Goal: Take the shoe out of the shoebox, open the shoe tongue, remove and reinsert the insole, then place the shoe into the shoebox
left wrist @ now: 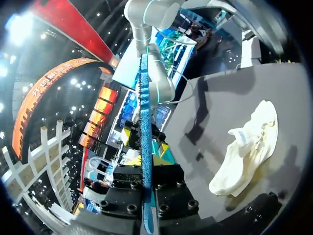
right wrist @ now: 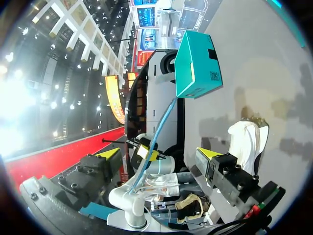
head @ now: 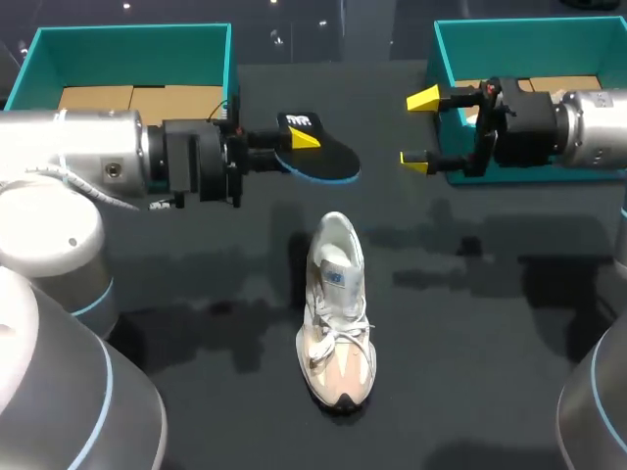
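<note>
Left pincer (head: 297, 138) pinching the insole (head: 328, 162) by one side, aloft above the tabletop (head: 490, 372); right pincer (head: 419, 129) spread and empty; shoe (head: 338, 313) standing on the tabletop, apart from both. Risk: the thin insole, gripped only at its side, may pivot or slip, then snag on the shoe's collar at reinsertion

From the left side, the left arm (head: 88, 157) comes in level over the table with its wrist straight. The left gripper (head: 297, 137) pinches the insole (head: 328, 162) between its yellow tips. Opposite it, the right arm (head: 588, 117) is level too. The right gripper (head: 419, 129) faces the other with fingers spread wide, holding nothing.
</note>
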